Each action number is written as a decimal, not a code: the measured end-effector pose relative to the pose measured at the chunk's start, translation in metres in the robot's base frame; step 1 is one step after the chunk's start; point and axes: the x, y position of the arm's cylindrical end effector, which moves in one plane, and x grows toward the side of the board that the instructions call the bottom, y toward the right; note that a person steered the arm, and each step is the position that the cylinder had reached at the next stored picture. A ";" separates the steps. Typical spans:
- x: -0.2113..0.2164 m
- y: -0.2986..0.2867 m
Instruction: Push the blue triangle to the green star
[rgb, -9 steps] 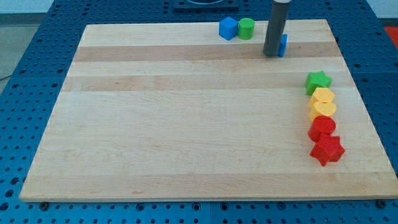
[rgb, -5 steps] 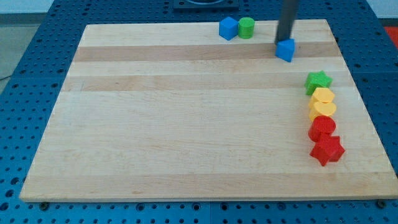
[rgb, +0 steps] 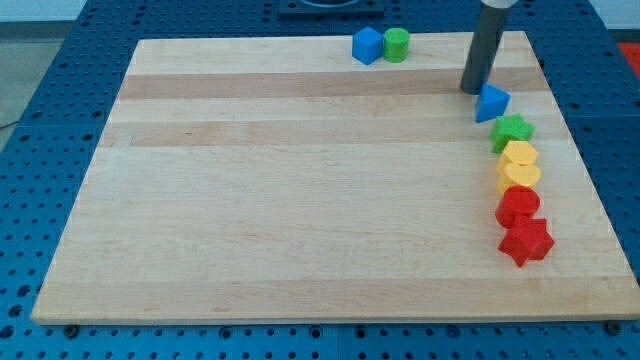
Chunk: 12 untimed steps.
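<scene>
The blue triangle (rgb: 491, 103) lies near the view's right edge of the wooden board (rgb: 300, 200). It sits just above and left of the green star (rgb: 512, 131), close to it or touching it. My tip (rgb: 473, 90) stands just up and left of the blue triangle, close against it. The rod rises from the tip to the view's top.
A blue cube (rgb: 367, 46) and a green cylinder (rgb: 397, 45) sit side by side at the view's top. Below the green star runs a column: two yellow blocks (rgb: 519, 165), a red round block (rgb: 518, 206) and a red star (rgb: 526, 241).
The blue triangle has moved down and right, from beside the rod near the top to the green star. My tip has moved right and down behind it.
</scene>
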 end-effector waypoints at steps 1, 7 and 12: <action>0.000 0.023; 0.016 0.008; 0.021 0.006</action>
